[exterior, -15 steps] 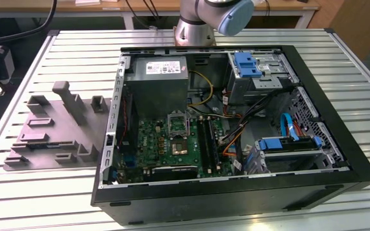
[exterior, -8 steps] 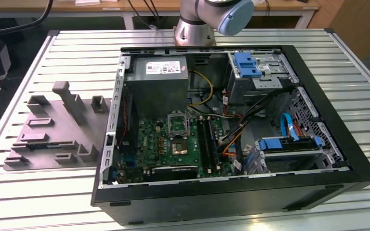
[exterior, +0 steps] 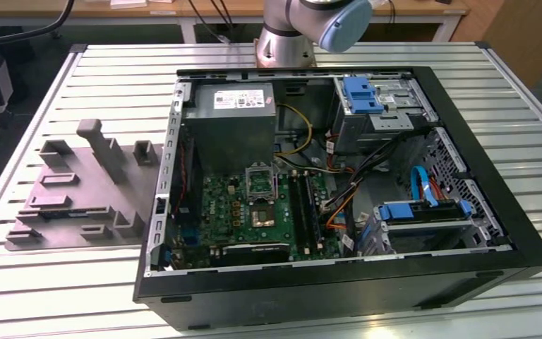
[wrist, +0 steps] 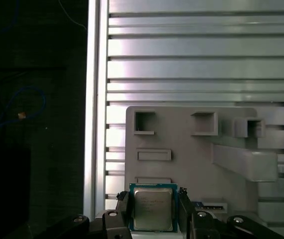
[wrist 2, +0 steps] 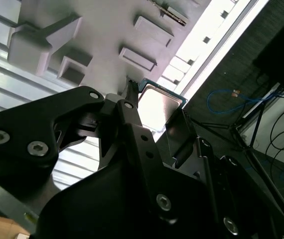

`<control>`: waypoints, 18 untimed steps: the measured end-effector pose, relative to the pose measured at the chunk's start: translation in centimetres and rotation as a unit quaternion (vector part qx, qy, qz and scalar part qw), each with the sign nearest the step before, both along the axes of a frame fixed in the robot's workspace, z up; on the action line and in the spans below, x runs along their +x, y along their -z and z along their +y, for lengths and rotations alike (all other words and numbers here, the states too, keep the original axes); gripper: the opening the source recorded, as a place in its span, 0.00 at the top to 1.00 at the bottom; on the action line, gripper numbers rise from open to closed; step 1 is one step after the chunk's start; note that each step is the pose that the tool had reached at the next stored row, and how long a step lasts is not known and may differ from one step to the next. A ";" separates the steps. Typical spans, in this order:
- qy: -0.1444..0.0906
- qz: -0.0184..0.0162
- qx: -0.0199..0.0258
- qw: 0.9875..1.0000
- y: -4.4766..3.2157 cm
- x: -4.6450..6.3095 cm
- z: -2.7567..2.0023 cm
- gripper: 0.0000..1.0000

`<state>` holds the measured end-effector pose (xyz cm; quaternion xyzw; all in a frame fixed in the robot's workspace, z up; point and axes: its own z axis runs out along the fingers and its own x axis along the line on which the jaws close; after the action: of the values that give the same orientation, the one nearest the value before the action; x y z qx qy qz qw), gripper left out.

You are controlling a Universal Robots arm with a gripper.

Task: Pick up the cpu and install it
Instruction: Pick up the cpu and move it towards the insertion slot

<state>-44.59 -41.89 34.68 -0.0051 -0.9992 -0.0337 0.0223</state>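
At grey tray: pincer prob. clamped on cpu, silver top facing cam.

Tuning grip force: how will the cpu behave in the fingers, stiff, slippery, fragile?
The cpu looks like a stiff flat plate, so it probably won't flex. Its shiny metal top suggests slippery faces. The gripper pinches only its thin edges, so it may twist or slip easily.

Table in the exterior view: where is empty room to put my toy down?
The slatted table is bare on the near side of the grey fixture tray, on its far side, and in a strip on the exterior view's right of the computer case. Inside the case it is crowded: motherboard, cables, drive cages. The gripper holds the cpu by the tray.
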 end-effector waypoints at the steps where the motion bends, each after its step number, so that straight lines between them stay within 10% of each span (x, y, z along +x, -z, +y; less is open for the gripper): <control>1: 0.000 0.000 0.000 1.000 -0.09 0.0 0.00 0.53; 18: 0.000 0.000 0.000 1.000 -2.43 0.0 0.00 0.53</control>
<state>-44.59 -41.88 37.11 -0.0051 -0.9992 -0.0337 0.0222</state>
